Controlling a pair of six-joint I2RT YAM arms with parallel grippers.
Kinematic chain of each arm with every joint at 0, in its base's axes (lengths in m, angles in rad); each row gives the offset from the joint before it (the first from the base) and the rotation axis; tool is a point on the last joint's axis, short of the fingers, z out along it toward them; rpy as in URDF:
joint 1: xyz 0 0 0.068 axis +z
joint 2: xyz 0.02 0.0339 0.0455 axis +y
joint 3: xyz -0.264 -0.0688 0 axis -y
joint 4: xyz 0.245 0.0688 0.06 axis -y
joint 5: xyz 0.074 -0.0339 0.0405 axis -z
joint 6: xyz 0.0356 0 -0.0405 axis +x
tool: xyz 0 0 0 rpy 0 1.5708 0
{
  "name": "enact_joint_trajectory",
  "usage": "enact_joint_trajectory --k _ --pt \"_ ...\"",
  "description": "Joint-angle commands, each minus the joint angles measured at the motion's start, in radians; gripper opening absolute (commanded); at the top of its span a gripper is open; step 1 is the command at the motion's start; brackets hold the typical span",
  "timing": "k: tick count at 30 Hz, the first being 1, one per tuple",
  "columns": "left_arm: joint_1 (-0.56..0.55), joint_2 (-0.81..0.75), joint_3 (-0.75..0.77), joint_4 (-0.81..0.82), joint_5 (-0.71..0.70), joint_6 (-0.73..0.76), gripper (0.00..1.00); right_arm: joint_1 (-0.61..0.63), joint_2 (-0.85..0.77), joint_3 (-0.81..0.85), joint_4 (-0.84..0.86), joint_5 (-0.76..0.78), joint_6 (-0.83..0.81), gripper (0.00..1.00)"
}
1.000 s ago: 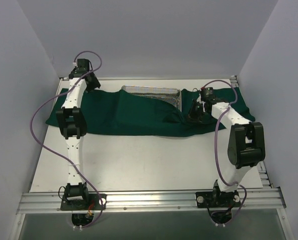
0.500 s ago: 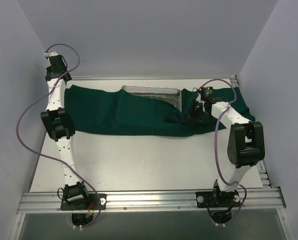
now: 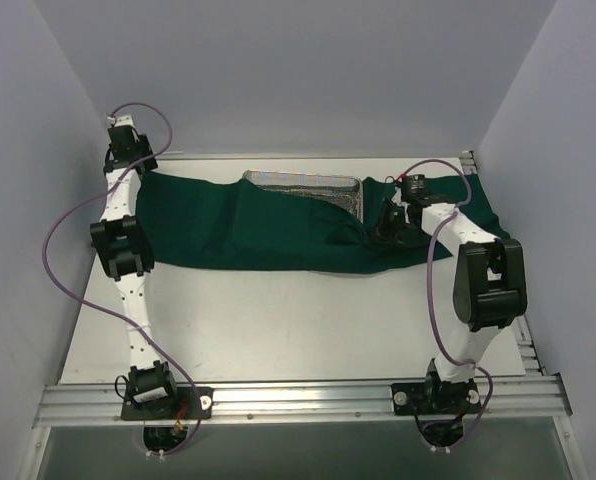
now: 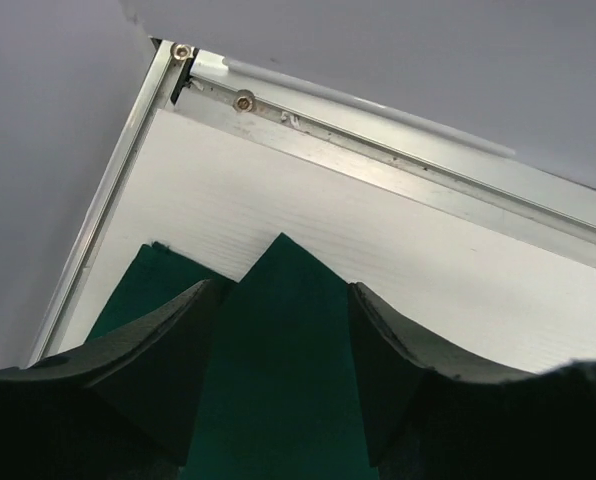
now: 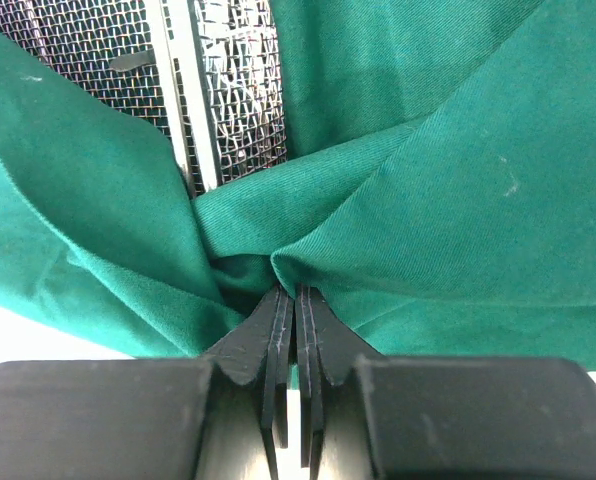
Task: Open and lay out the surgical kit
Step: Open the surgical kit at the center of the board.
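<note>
The dark green drape (image 3: 258, 225) lies across the far half of the table, partly covering the silver wire-mesh tray (image 3: 308, 185). My left gripper (image 3: 133, 160) is raised at the drape's far left end. In the left wrist view its jaws (image 4: 285, 285) stand wide apart, with a corner of the drape (image 4: 278, 380) showing between them. My right gripper (image 3: 388, 225) is low at the tray's right end. In the right wrist view it (image 5: 296, 290) is shut on a fold of drape (image 5: 428, 200) just in front of the tray (image 5: 218, 90). No instruments can be made out.
An aluminium rail (image 4: 398, 170) runs along the table's far edge and meets a side rail at the far left corner. Grey enclosure walls stand close on the left, back and right. Purple cables loop off both arms.
My left gripper swung from above the drape out to the far left corner, then back a little right. The drape's left end stayed where it was. The right arm barely moved.
</note>
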State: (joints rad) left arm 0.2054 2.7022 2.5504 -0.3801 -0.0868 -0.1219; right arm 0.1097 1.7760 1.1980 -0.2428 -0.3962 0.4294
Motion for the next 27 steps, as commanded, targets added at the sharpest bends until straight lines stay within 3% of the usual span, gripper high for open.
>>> enact_joint_trajectory --k 1,4,10,12,14,21,27 --pt "0.006 0.001 0.004 0.058 -0.065 -0.005 0.64 -0.011 0.013 -0.017 0.005 -0.013 0.006 0.0" --pt "0.006 0.01 -0.012 0.052 -0.119 -0.005 0.65 -0.015 0.025 -0.025 0.016 -0.015 0.015 0.0" --pt "0.014 0.028 0.01 0.063 -0.058 -0.011 0.68 -0.016 0.057 -0.025 0.031 -0.024 0.019 0.0" --pt "0.019 0.027 0.011 0.029 -0.044 -0.016 0.58 -0.016 0.06 -0.021 0.022 -0.021 0.016 0.0" --pt "0.023 0.01 -0.008 -0.003 -0.069 -0.05 0.55 -0.019 0.059 -0.028 0.02 -0.023 0.016 0.0" --pt "0.045 0.057 0.077 -0.215 -0.039 -0.139 0.59 -0.025 0.074 -0.005 0.022 -0.035 0.006 0.0" --pt "0.046 0.045 0.044 -0.236 -0.048 -0.211 0.61 -0.03 0.066 -0.011 0.014 -0.039 0.0 0.0"
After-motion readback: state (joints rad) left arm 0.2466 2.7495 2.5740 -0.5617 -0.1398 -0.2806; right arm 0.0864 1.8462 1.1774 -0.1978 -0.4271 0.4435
